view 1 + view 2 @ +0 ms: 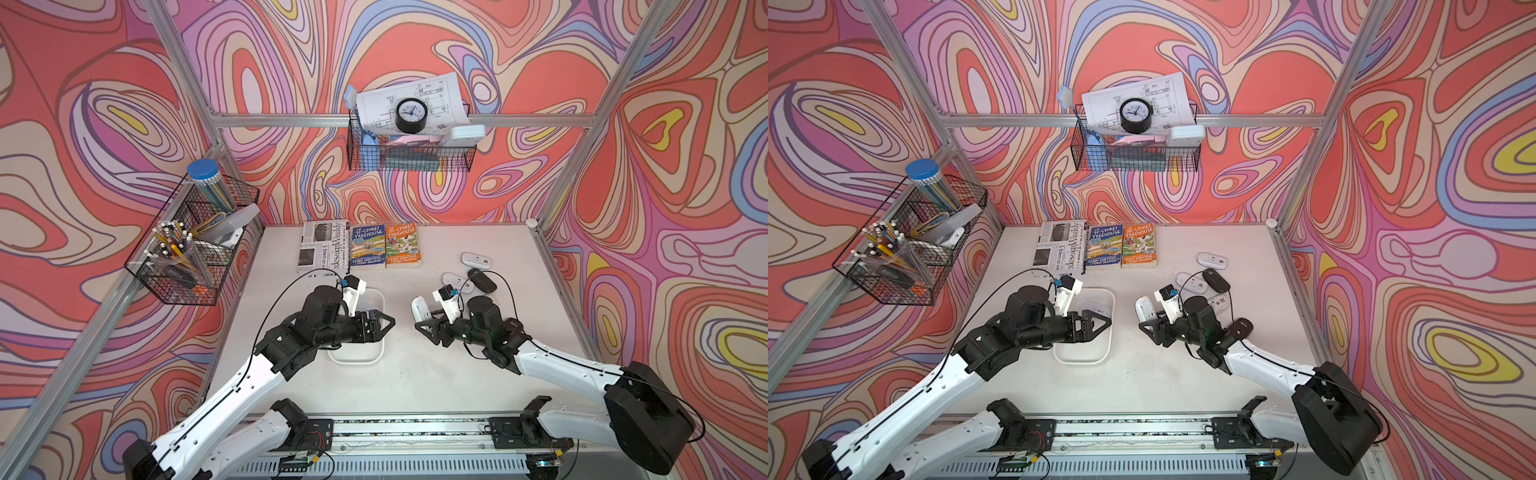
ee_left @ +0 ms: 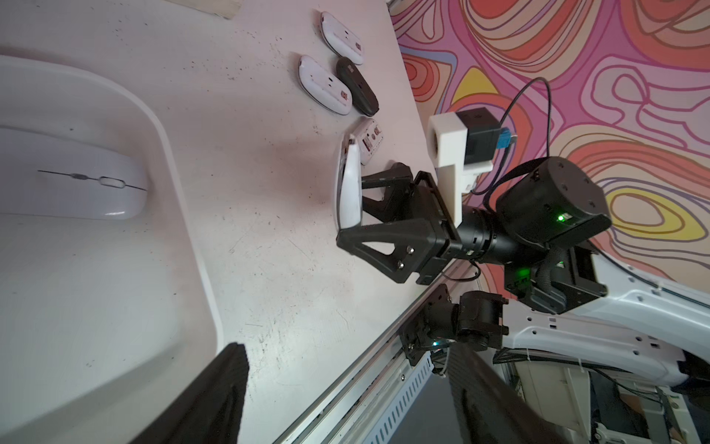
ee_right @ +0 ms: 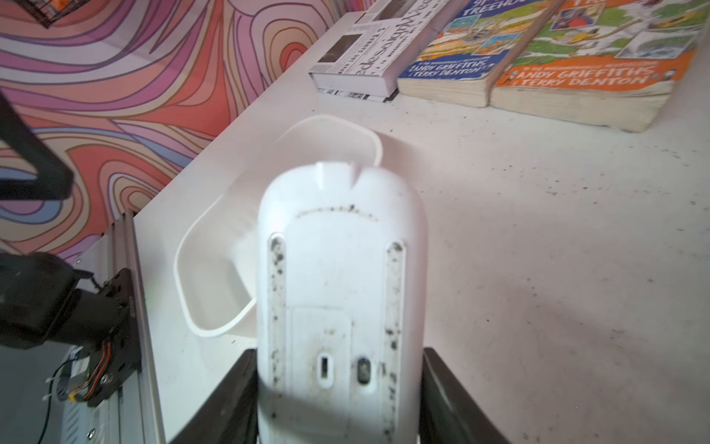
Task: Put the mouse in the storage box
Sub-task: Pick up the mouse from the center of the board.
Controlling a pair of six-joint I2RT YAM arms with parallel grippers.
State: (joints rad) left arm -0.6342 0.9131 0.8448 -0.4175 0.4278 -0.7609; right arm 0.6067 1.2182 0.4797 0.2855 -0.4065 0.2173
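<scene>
Two paperbacks are lying side by side at twelve o'clock on the white table point(image 1: 415, 386). The blue paperback point(image 1: 368, 246) is reading "The 91-Storey Treehouse" and the orange paperback point(image 1: 402, 245) "The 78-Storey Treehouse", both crediting Andy Griffiths and Terry Denton. Just beside the blue one, a newsprint-patterned box point(image 1: 323, 248) is showing the lettering "designWeekly". Right of centre, the right claw point(image 1: 424, 320) is pinching a white mouse point(image 1: 419, 309) by its long sides, jaws closed tight on it. It is holding the mouse off the tabletop, its speckled underside point(image 3: 338, 292) turned toward the wrist. The mouse is hanging at three o'clock from the storage box point(image 1: 357, 360), apart from its rim and not yet over it. The left claw point(image 1: 384, 323) is hovering above the box's right rim with its fingers point(image 2: 215, 392) spread wide and nothing between them. One second white mouse point(image 2: 77, 180) is already lying flat inside the box. Four loose mice are sitting at two o'clock: three white ones point(image 1: 476, 260) point(image 1: 455, 282) point(image 2: 370, 144) and one black mouse point(image 1: 482, 280) touching the middle white one. Their stickers are too small to read. A dark shape by the right wrist may be a fifth, though I cannot tell. Two black wire baskets are hanging on the walls, one at eleven o'clock point(image 1: 187, 257) and one at twelve point(image 1: 409, 160) carrying a round black clock point(image 1: 411, 115).
</scene>
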